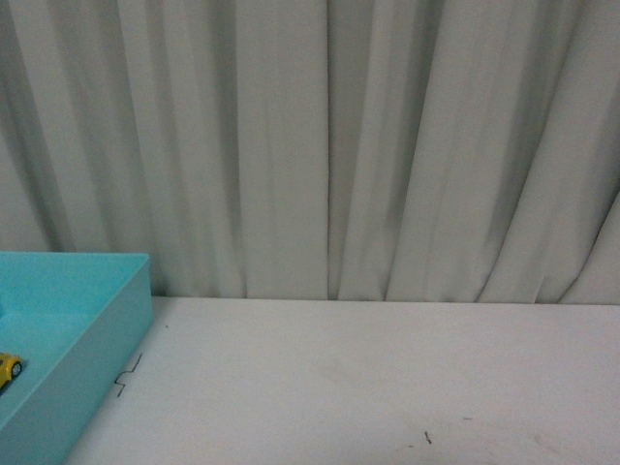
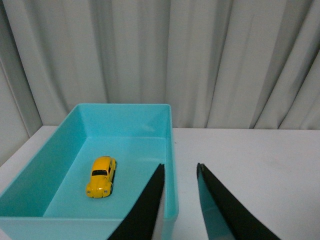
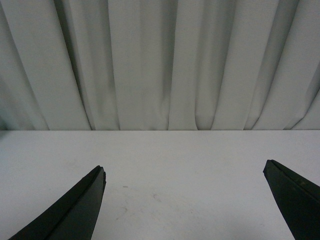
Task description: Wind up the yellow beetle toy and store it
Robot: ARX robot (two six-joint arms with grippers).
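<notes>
Yellow beetle toy point(image 2: 102, 176) sitting on the floor of the teal bin point(image 2: 172, 165) on the table | left tool point(image 2: 179, 172) slightly open, holding nothing, over bin rim | right tool point(image 3: 185, 175) wide open, empty | risk: dropping lower could bump the bin wall

You're looking at a plain setup: a pale grey-white curtain point(image 1: 329, 145) hangs in soft vertical folds across the whole back, reaching down to the far edge of the worktop point(image 1: 368, 378). The worktop is white and matte, with a few small dark scuffs and a little squiggly mark near its left side. Lighting is dim and even, maybe overhead, though it's hard to tell from these views.
</notes>
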